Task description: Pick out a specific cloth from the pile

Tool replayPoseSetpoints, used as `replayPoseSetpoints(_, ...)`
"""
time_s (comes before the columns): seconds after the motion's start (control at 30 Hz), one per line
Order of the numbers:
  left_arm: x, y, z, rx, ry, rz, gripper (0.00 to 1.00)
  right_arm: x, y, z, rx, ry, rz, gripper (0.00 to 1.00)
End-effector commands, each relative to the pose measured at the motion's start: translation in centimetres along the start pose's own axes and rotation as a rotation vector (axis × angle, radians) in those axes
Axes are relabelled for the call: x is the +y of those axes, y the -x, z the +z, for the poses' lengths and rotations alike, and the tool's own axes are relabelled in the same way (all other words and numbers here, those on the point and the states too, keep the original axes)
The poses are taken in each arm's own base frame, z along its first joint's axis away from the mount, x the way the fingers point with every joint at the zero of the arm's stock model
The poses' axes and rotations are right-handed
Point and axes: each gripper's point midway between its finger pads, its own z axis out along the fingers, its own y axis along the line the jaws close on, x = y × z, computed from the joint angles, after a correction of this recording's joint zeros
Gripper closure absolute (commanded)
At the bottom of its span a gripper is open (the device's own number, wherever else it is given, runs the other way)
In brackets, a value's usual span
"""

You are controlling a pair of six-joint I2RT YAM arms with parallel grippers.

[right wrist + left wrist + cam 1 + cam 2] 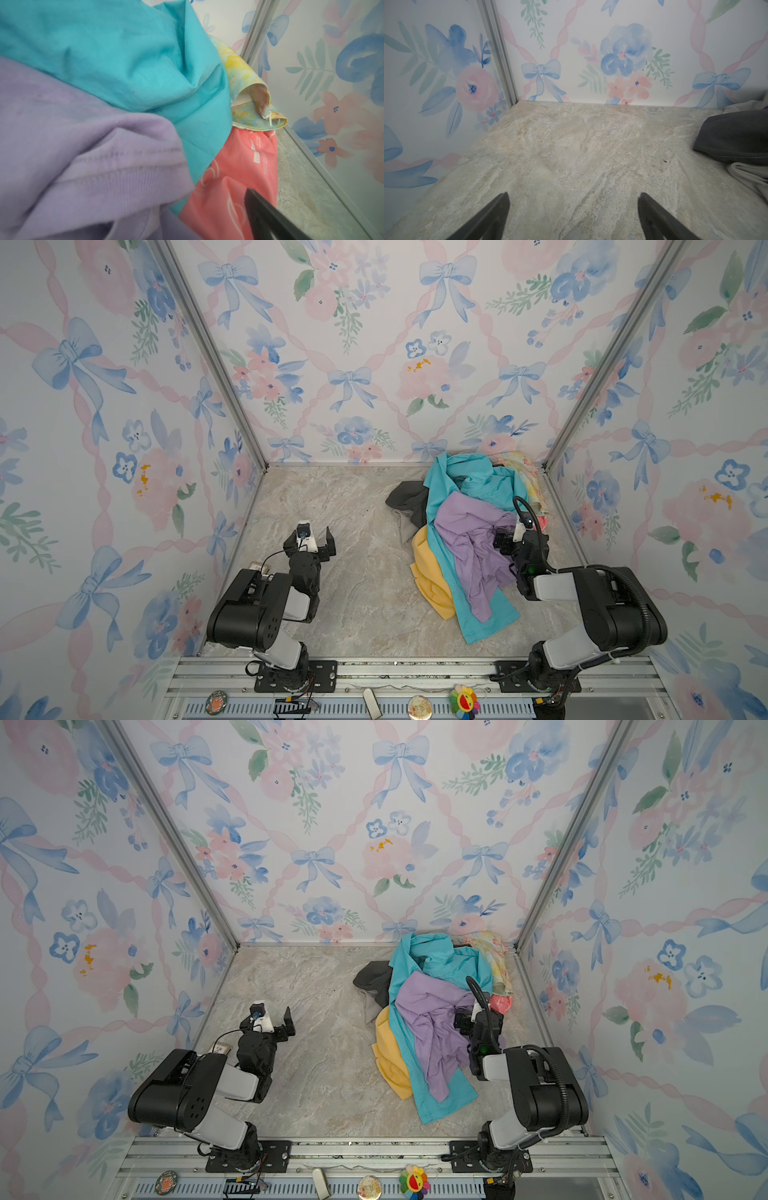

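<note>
Garments make up the pile [469, 531] at the far right of the tabletop [353, 510]; the cloth [234, 176], coral-pink with white line print, lies at the pile's right edge near the wall, tucked under a teal garment [124, 62] and a pale floral cloth [249, 104]. My right pincer [519, 537] hangs over the lavender shirt [72, 145]; 1 finger [264, 209] shows against the coral fabric, the other is hidden; it looks spread wide, gripping nothing. My left pincer [574, 196] stands wide over bare tabletop, well apart from the pile.
</note>
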Motion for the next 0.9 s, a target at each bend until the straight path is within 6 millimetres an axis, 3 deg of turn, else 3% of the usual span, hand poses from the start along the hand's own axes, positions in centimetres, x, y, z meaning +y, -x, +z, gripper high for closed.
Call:
replayPoseSetpoints(0.0, 0.07, 0.42, 0.34, -0.009, 0.015, -0.001, 0.02, 0.55, 0.66, 0.06, -0.012, 0.036, 0.017, 0.03)
replayPoseSetpoints(0.87, -0.26, 0.58, -0.27, -0.022, 0.001, 0.01, 0.02, 0.17, 0.77, -0.41, -0.037, 0.039, 0.037, 0.03)
